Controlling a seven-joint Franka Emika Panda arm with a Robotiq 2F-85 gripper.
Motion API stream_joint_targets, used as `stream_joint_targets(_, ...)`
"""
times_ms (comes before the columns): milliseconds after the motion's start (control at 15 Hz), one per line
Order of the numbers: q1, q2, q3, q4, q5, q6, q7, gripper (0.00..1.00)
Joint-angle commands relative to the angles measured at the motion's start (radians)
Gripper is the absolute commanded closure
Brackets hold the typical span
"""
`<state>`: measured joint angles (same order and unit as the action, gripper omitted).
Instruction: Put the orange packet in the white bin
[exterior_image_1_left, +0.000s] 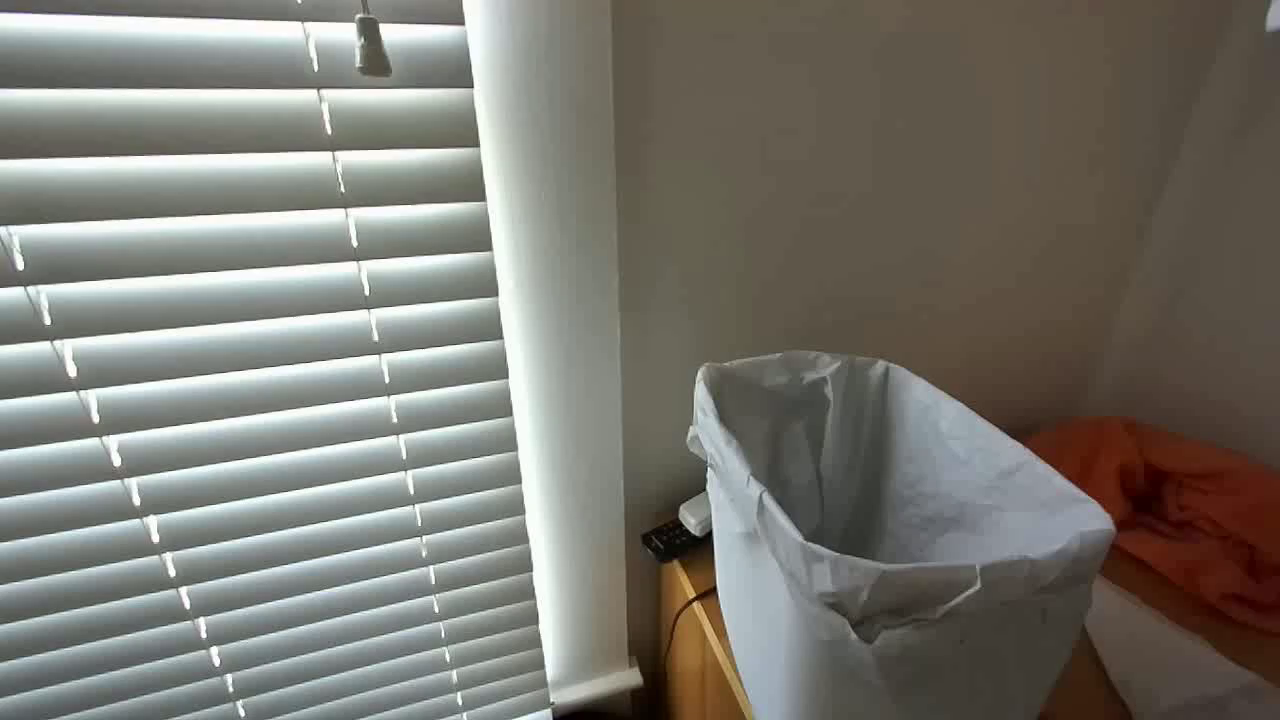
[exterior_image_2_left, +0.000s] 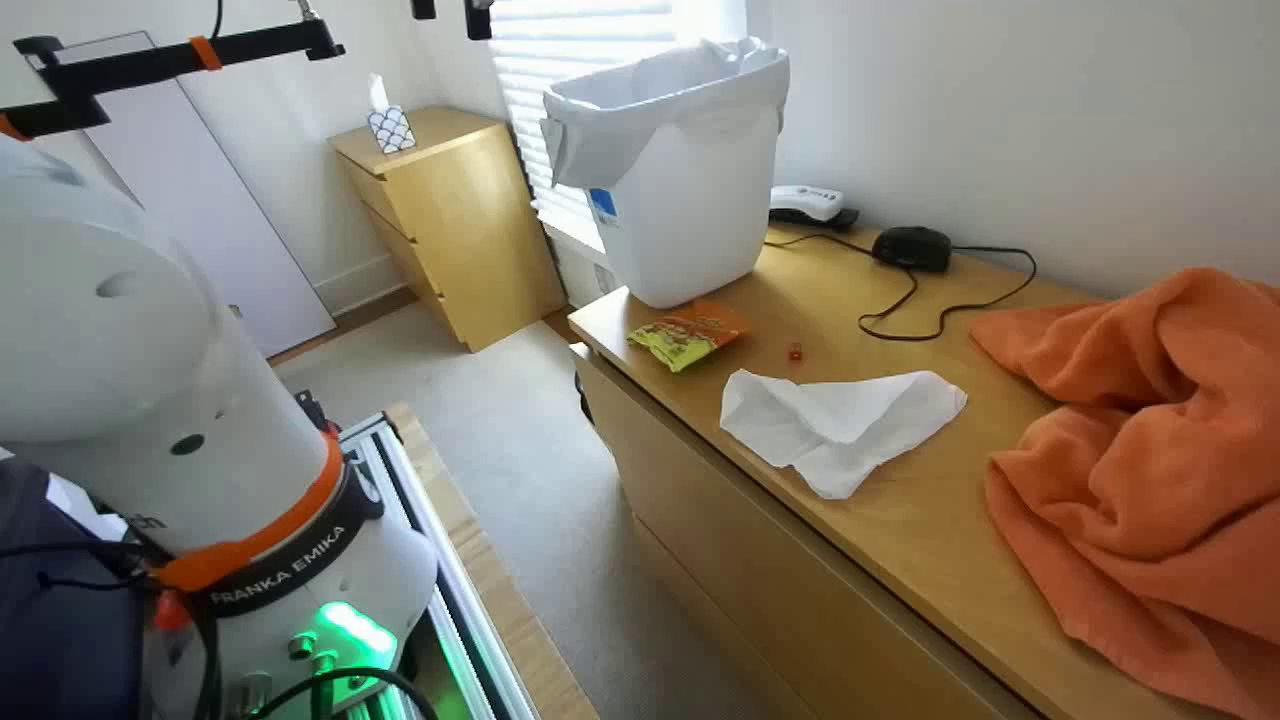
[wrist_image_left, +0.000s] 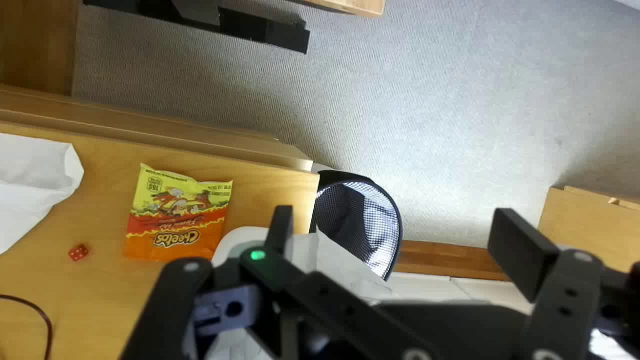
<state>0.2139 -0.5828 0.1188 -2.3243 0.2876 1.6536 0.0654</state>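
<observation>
Currently, orange packet (wrist_image_left: 176, 214) seen left of gripper (wrist_image_left: 398, 235) in wrist view.
Jaws spread wide, nothing held; leftward descent likely needed.

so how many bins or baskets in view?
2: the white bin, on the dresser beside the orange packet, and a mesh basket just past that dresser's end in the wrist view. More could be hidden.

Packet (wrist_image_left: 177, 220): way is clear from above and across front edge of desk (wrist_image_left: 270, 195). White bin (exterior_image_2_left: 690, 190), just beside it, blocks end-edge side; itself open from above. Cable (exterior_image_2_left: 905, 339) and black box (exterior_image_2_left: 912, 248) obstruct wall-side edge.
</observation>
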Motion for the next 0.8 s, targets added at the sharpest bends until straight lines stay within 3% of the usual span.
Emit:
stream_joint_targets(0, -0.019, 0.000, 0.014, 0.003, 0.007, -0.005, -0.008, 0.00)
stream_joint_targets(467, -0.019, 0.000, 0.014, 0.003, 0.007, -0.005, -0.008, 0.00)
stream_joint_targets(733, -0.078, -0.017, -0.038, -0.056, 0.020, -0.013, 0.008, 0.00)
